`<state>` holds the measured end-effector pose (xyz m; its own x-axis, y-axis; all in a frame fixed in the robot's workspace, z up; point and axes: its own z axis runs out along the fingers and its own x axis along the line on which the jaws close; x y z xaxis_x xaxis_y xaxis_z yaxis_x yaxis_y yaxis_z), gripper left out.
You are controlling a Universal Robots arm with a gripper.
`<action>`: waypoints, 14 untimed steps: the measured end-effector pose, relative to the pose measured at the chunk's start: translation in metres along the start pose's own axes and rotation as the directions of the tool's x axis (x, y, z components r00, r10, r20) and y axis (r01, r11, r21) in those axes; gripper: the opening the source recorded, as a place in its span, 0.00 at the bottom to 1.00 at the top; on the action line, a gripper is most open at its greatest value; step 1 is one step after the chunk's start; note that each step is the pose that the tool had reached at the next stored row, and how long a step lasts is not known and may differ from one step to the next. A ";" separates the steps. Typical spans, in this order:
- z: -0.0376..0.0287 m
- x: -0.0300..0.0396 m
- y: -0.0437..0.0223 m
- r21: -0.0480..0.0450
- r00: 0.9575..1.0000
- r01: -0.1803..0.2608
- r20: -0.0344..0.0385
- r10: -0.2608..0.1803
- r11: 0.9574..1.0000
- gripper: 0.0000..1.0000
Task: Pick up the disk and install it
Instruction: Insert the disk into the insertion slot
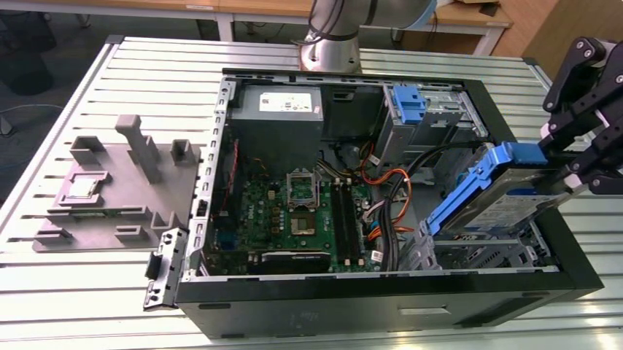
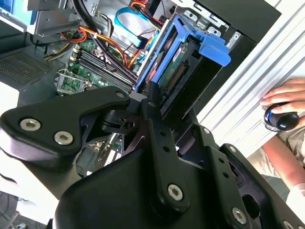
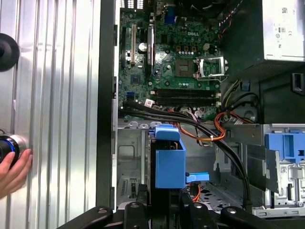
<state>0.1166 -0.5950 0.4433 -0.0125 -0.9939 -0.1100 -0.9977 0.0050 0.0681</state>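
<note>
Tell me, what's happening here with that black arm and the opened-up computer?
A robot arm's fingers are clamped on the disk, a silver drive in blue rails. The disk hangs tilted over the open computer case, above the metal bay at the exterior view's right, and is not yet seated. A person's hand rests at the edge of the table, beside the case.

Blue plastic-railed disk [image 1: 498,195], matt black pincer [image 1: 574,176]
</note>
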 end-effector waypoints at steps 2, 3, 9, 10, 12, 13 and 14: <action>0.0004 0.0004 0.0000 0.000 1.000 -0.001 0.000 0.001 1.000 0.35; 0.0006 0.0004 0.0000 0.000 1.000 -0.001 0.000 0.001 1.000 0.35; 0.0072 0.0011 -0.0005 0.000 1.000 -0.002 0.000 0.002 1.000 0.35; 0.0086 0.0013 -0.0006 0.000 1.000 -0.002 0.000 0.002 1.000 0.35; 0.0097 0.0014 -0.0007 0.000 1.000 -0.002 0.000 0.002 1.000 0.35; 0.0096 0.0014 -0.0007 0.000 1.000 -0.002 0.000 0.002 1.000 0.35; 0.0097 0.0014 -0.0007 0.000 1.000 -0.002 0.000 0.002 1.000 0.35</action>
<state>0.1167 -0.5954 0.4336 -0.0142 -0.9938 -0.1099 -0.9977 0.0067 0.0681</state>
